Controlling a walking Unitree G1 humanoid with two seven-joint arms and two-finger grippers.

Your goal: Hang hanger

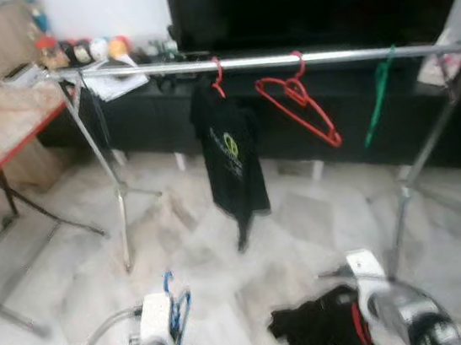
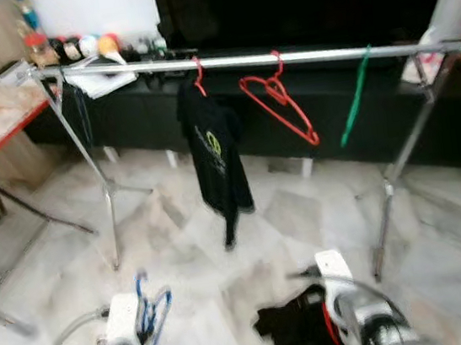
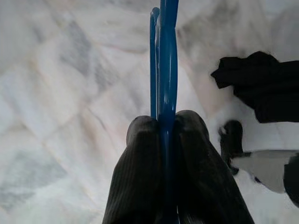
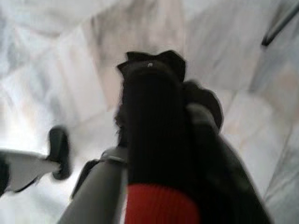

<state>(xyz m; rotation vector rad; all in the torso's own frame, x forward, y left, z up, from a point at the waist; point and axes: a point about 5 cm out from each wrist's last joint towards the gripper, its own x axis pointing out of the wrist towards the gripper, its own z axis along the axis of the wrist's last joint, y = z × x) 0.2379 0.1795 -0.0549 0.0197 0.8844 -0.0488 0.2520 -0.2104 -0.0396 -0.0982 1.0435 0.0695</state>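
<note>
Although blur hides detail, the left gripper (image 3: 161, 140) pinches a blue hanger (image 3: 164, 60); the right gripper (image 4: 159, 121) finger state cannot be determined beside black cloth (image 1: 318, 324).

My left pincer (image 3: 167, 128) is clamped on a blue hanger (image 3: 164, 60), its two fingers (image 3: 140, 163) pressed against the wire. Past my fingertips lies pale marble floor (image 3: 60, 84); off to one side sits black cloth (image 3: 261, 79).
</note>
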